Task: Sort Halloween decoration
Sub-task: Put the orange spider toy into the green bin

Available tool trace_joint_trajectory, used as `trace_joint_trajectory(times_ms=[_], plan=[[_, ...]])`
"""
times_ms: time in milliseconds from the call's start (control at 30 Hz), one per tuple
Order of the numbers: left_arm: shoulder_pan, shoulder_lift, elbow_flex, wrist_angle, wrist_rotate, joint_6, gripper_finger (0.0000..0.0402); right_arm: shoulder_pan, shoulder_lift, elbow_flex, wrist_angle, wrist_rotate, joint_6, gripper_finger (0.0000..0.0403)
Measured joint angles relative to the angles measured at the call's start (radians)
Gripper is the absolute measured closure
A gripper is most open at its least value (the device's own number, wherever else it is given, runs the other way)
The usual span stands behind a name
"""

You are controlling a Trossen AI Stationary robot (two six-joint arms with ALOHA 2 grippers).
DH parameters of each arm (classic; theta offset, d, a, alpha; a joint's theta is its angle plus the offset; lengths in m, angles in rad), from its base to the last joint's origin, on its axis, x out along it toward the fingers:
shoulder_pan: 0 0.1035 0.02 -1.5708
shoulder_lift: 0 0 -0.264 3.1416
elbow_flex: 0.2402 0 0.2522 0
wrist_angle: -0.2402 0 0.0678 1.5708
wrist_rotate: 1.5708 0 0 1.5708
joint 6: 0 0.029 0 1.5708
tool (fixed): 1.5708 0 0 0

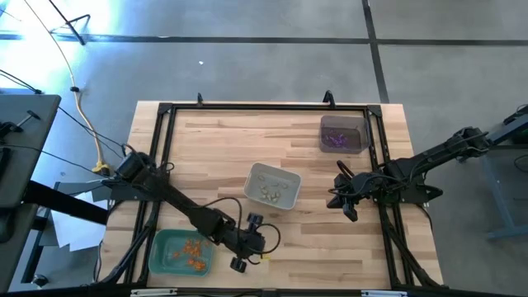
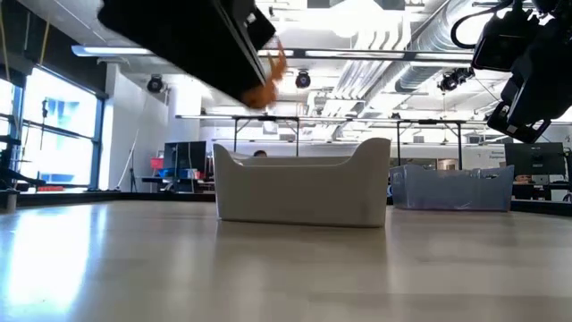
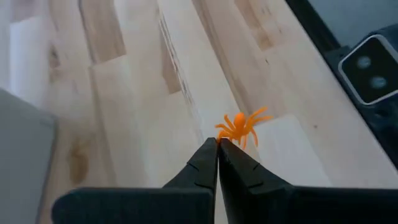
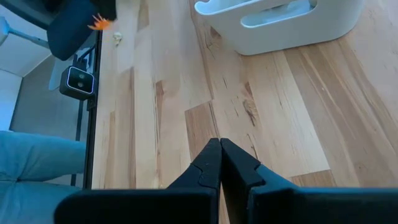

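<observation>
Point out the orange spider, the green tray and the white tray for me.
orange spider (image 3: 239, 127): left wrist view, on its body, pinched at the left gripper's fingers.
green tray (image 1: 162, 254): high view, bare floor near its left wall.
white tray (image 2: 295, 192): low view, front wall.

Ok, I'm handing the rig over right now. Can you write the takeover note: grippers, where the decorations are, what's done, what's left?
Left gripper: shut on an orange spider, held above the table's front edge, right of the green tray.
Right gripper: shut, empty, waiting right of the white tray.
Done: orange pieces in the green tray, pale ones in the white tray, purple ones in the grey tray.
Left: place the held spider; one pale piece lies loose on the table.
</observation>
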Motion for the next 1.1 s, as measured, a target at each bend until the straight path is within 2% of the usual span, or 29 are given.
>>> trace_joint_trajectory(times_ms=[267,633,800,1100], plan=[[-0.005,-0.13,0.001,-0.1,-0.006,-0.096,0.0401,0.0,0.0,0.0,0.0,0.0,0.0,0.0402],[-0.048,-0.339,0.002,-0.147,-0.112,-0.287,0.0401,0.0,0.0,0.0,0.0,0.0,0.0,0.0402],[-0.092,-0.403,0.003,-0.277,-0.136,-0.349,0.0401,0.0,0.0,0.0,0.0,0.0,0.0,0.0402],[-0.236,-0.521,0.003,-0.505,-0.136,-0.582,0.0401,0.0,0.0,0.0,0.0,0.0,0.0,0.0402]])
